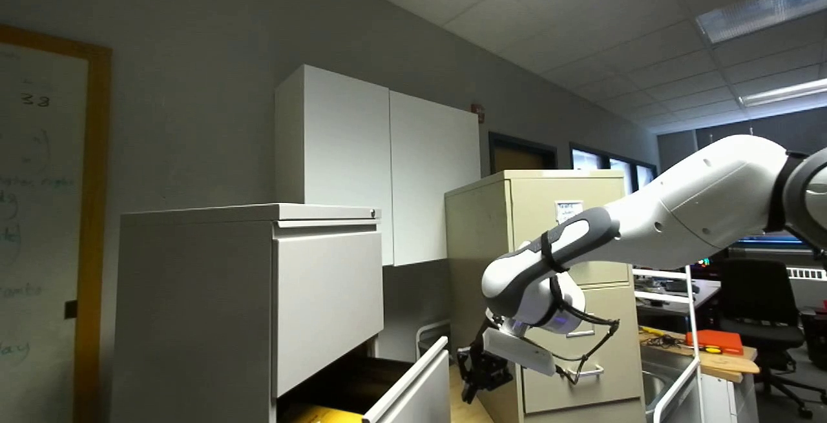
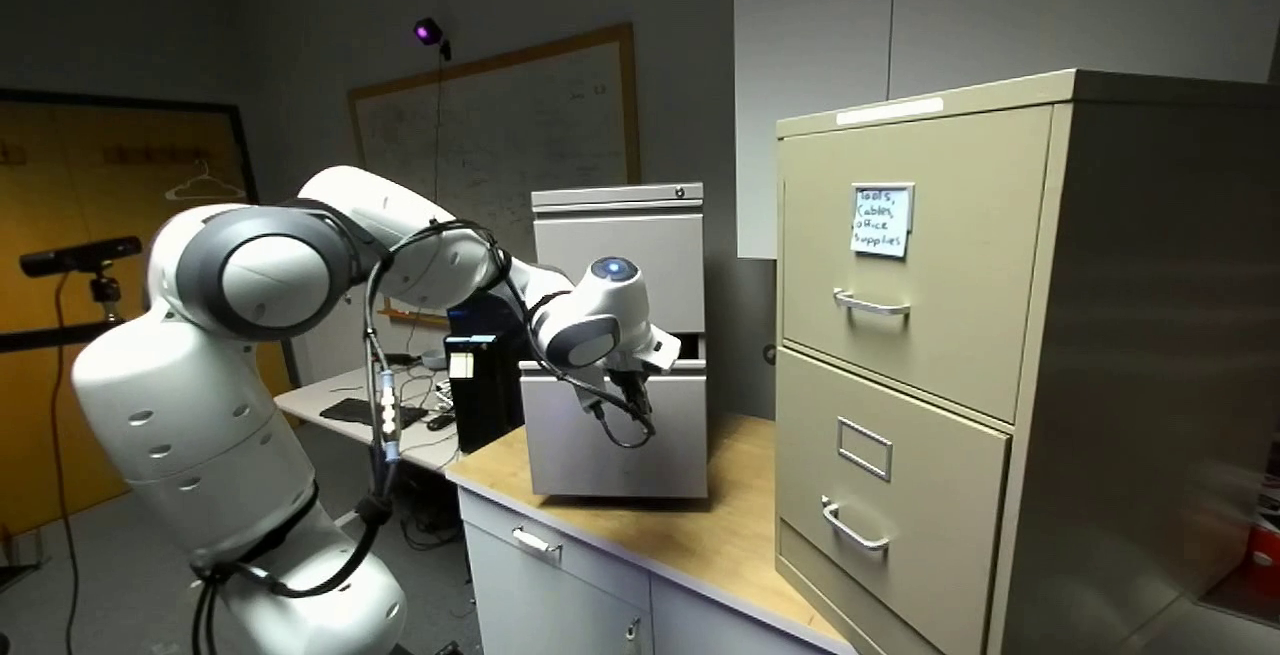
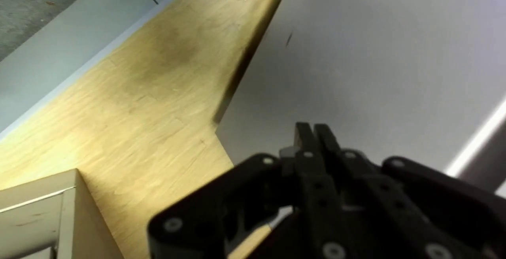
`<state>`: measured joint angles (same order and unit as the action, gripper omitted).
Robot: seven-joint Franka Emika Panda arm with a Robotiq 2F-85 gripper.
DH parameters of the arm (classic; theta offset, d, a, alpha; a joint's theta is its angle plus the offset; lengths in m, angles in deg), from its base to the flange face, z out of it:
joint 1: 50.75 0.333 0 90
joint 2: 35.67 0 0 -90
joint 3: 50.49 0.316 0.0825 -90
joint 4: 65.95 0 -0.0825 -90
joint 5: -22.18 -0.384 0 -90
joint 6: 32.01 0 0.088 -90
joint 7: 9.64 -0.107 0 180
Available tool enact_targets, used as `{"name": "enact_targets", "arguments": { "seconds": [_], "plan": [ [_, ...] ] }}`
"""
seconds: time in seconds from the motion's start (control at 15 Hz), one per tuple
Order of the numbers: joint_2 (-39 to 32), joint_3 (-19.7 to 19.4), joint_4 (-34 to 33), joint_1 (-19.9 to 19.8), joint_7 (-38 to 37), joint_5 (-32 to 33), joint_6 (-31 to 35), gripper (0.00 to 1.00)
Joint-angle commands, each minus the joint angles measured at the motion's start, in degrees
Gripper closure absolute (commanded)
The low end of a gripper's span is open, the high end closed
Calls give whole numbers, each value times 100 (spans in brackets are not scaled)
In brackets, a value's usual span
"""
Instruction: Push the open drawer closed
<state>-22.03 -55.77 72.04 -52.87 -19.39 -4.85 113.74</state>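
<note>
White drawer (image 1: 423, 392), flat-fronted, open, shadowed inside

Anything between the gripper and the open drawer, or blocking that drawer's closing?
Nothing visible stands between the gripper and the drawer, or between the drawer and its cabinet, whose dark inside can't be judged.

In an exterior view, the camera sits close to the white cabinet (image 1: 249, 307), takes its side and front at a slant, and tips upward toward the ceiling (image 1: 568, 22). In an exterior view, the lens faces that cabinet's front from farther off, with the arm (image 2: 240, 415) large at left and the beige filing cabinet (image 2: 950, 355) large at right. Both exterior views share these three things (plus some of the whiteboard (image 2: 510, 125)). The wrist view looks steeply down past the gripper (image 3: 312, 127), very near the drawer (image 3: 355, 73), and shares the counter (image 3: 138, 104) with both.
</note>
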Motion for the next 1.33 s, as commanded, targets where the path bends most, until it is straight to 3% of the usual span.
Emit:
{"name": "enact_targets", "arguments": {
  "seconds": [0.0, 0.73, 1.27],
  "plan": [
    [-511, -185, -498, 307, 740, -967, 219, 91],
    [-1043, 11, -1630, 267, 1752, -1881, 38, 93],
    [-1764, 112, -2455, 181, 3237, -3794, -346, 92]
  ]
}}
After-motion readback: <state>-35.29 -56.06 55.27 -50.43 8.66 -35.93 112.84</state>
